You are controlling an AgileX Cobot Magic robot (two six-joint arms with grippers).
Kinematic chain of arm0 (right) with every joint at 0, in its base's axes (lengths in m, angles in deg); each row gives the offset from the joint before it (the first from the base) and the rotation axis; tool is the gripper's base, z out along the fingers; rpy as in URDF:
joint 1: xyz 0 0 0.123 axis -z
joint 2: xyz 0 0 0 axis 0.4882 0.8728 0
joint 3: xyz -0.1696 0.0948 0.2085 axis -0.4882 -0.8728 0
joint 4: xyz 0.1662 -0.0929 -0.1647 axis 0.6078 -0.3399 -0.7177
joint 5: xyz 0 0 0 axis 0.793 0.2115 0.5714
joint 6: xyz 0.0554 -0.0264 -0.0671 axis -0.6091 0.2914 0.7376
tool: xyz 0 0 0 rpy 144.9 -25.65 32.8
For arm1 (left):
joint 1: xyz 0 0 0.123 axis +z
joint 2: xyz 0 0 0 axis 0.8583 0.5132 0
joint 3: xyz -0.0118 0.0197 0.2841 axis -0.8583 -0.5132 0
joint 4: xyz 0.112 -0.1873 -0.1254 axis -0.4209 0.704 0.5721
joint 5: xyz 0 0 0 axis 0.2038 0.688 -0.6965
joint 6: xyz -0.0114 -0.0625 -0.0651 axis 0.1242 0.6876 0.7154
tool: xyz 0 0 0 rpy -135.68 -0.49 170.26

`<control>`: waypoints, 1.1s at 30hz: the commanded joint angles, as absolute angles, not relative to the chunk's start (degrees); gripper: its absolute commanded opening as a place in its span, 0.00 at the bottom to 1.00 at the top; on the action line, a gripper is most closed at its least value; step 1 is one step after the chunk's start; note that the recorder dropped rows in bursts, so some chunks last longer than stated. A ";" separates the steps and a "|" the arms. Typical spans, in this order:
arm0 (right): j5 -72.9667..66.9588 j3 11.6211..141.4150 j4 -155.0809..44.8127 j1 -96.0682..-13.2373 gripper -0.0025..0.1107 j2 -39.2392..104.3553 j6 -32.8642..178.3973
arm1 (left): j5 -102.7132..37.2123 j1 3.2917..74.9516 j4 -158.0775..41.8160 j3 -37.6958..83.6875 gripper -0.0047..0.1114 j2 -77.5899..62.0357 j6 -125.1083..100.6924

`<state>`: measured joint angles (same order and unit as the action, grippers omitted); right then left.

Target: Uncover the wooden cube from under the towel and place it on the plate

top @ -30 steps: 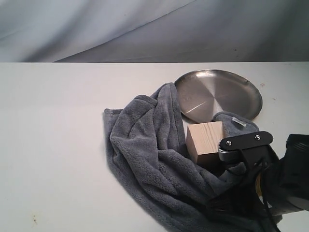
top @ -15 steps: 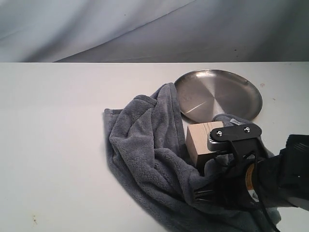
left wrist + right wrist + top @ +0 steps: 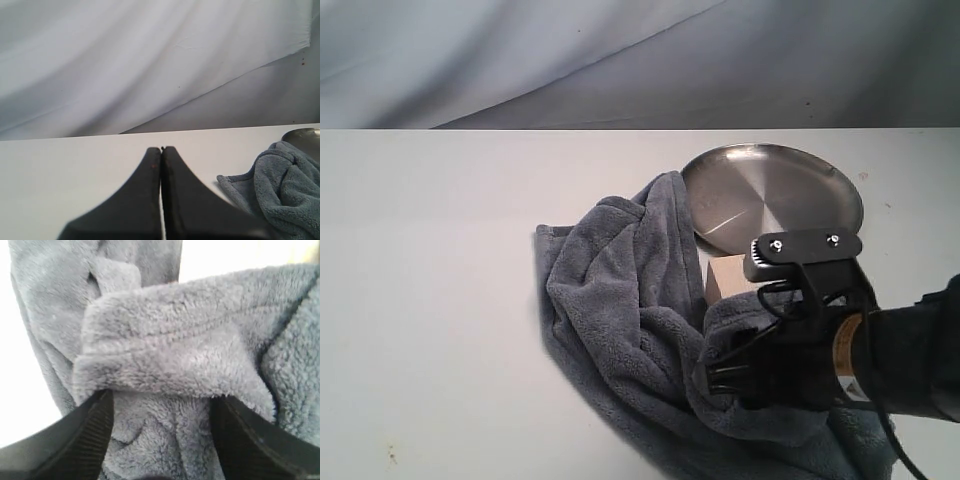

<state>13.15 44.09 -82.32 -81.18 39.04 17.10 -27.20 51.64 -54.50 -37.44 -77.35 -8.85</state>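
The blue-grey towel [image 3: 620, 300] lies bunched on the white table, left of and below the silver plate [image 3: 775, 190]. Only the top corner of the wooden cube [image 3: 725, 272] shows, with a towel fold and my right arm over the rest of it. My right gripper [image 3: 715, 370] sits low in the cloth just in front of the cube. In the right wrist view its fingers [image 3: 95, 425] stand apart with a thick bunch of towel [image 3: 175, 340] between them, so the right gripper [image 3: 162, 405] is partly open. My left gripper [image 3: 161, 149] is shut and empty above the bare table, left of the towel [image 3: 285, 180].
The plate's rim [image 3: 305, 132] peeks in beyond the towel in the left wrist view. A pale draped backdrop [image 3: 620, 60] stands behind the white table [image 3: 430, 280]. My right arm's dark body [image 3: 900, 370] fills the lower right corner.
My right gripper moved left and slightly up, dragging a towel fold with it. The cube, mostly exposed a second ago, is now largely covered by cloth and arm. The white label tag is hidden.
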 commanded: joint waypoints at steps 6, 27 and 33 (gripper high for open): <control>17.22 44.09 -94.64 -81.18 0.51 26.97 14.82 | -27.81 51.77 -54.36 -37.70 0.04 -77.59 -8.72; 28.19 44.09 -131.83 -81.18 0.51 39.20 -23.89 | -27.81 51.77 -54.36 -37.70 0.04 -77.59 -8.72; 30.14 44.09 -136.60 -81.08 0.51 42.96 -29.02 | -27.81 51.77 -54.36 -37.70 0.04 -77.59 -8.72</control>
<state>29.90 44.09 -134.26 -81.18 41.74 -27.06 -27.20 51.64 -54.50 -37.44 -77.35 -8.85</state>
